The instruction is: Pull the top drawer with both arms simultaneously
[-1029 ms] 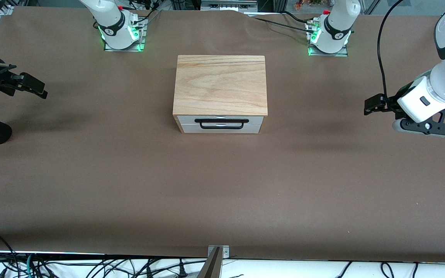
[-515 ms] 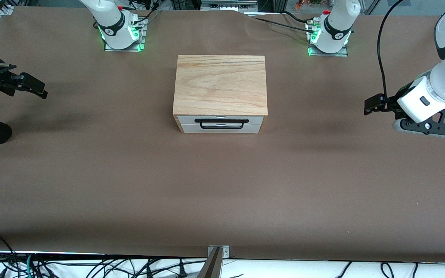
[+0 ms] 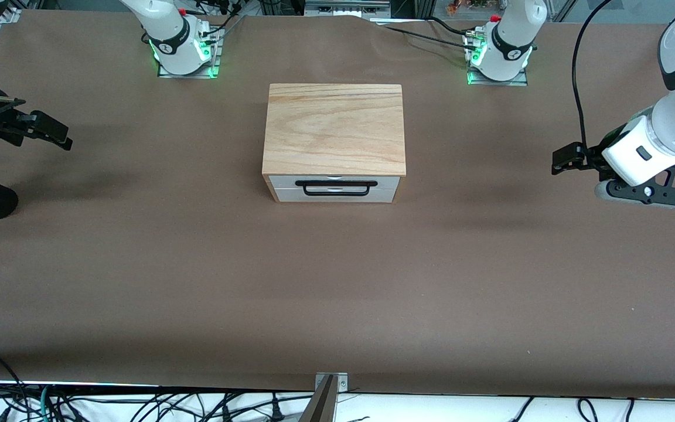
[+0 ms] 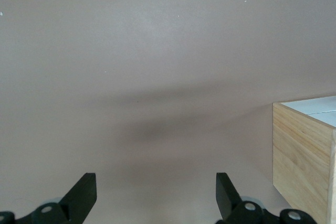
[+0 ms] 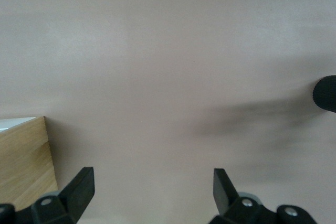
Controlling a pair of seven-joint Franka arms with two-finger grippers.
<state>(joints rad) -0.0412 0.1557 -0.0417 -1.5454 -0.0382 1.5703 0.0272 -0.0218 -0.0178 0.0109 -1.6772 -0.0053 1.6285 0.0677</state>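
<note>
Nothing done yet: drawer [image 3: 335,189] shut; left gripper [image 4: 152,203] and right gripper [image 5: 149,198] spread, empty, over table ends.

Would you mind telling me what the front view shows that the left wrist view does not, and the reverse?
Only the front view shows the top drawer shut in the wooden box, its black bar handle untouched, and the right gripper over bare table at the right arm's end. Only the left wrist view shows the left gripper with its fingers spread wide, plus the box's side wall. Both show the box, the brown table and the left gripper.
</note>
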